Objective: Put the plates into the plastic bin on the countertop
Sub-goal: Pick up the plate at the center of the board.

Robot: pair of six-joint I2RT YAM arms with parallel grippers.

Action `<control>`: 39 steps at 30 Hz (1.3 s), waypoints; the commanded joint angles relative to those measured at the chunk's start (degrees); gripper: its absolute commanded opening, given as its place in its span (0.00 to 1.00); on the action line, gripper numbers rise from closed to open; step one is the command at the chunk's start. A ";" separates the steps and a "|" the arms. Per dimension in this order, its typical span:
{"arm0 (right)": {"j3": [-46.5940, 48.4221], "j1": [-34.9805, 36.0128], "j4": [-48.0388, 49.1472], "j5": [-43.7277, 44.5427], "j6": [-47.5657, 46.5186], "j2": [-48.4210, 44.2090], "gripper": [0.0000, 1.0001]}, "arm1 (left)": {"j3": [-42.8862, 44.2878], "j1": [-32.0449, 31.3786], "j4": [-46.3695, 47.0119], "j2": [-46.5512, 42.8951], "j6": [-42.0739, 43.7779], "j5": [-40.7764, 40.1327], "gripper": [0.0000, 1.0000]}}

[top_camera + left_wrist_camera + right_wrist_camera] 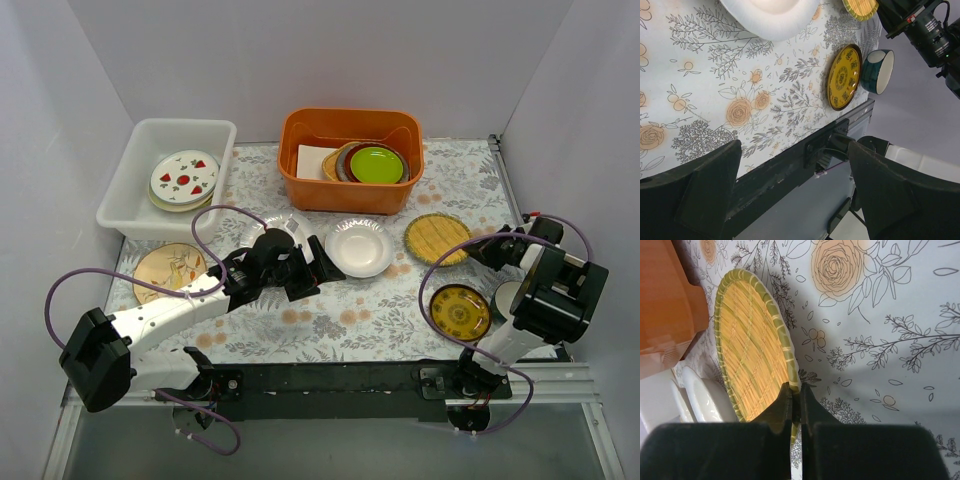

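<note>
- Presently the right arm rises from its base at the near right edge, bends at a raised elbow by the right wall, and reaches back toward the far left. Its wrist is low over the countertop (330, 322).
- The right gripper (476, 243) is clamped on the right-hand rim of the yellow woven plate (437, 238). In the wrist view the two fingers (782, 407) are pressed together with the plate's green-striped edge pinched between them.
- The yellow woven plate is round and face up. From above it sits on the countertop right of centre, just near of the orange tub (350, 158) and right of the white plate (358, 246). I cannot tell whether its gripped edge is off the surface.
- The left arm stretches from its base at the near left, sharply bent at the elbow, toward the centre. Its wrist points right.
- The left gripper (318, 268) is spread wide with nothing between its fingers (715, 185). It hangs partly over a second white plate, just left of the other white plate.
- The plastic bin (128, 168) stands at the far left. Its longer sides seem to run near to far. Inside it a red-fruit-patterned plate (184, 177) lies face up on a small stack.
- A peach plate (168, 270) lies flat just near of the bin.
- A dark brown-gold plate (459, 311) lies flat at the near right, with a teal cup (505, 296) just to its right.
- The orange tub holds a lime-green plate (377, 164) on top of others.
</note>
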 commanded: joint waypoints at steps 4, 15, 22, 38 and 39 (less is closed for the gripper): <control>-2.16 0.01 -3.20 6.12 -1.81 -6.91 0.01 | -1.32 -0.15 -0.19 -1.60 -0.49 -0.73 0.87; -3.22 0.01 -4.69 5.85 3.47 -23.95 0.01 | 4.48 -0.15 -3.27 -0.11 1.97 -0.82 0.87; -0.84 0.01 -10.14 5.42 3.47 -31.17 0.01 | 5.01 -0.15 -1.87 -0.20 1.36 -0.20 0.87; 1.71 0.01 -19.10 0.23 5.84 -44.35 0.01 | 6.24 -4.54 9.29 4.55 -0.48 0.94 0.86; 1.71 0.01 -19.11 -0.38 5.93 -44.80 0.01 | 6.15 -4.72 10.95 5.07 -0.92 0.94 0.86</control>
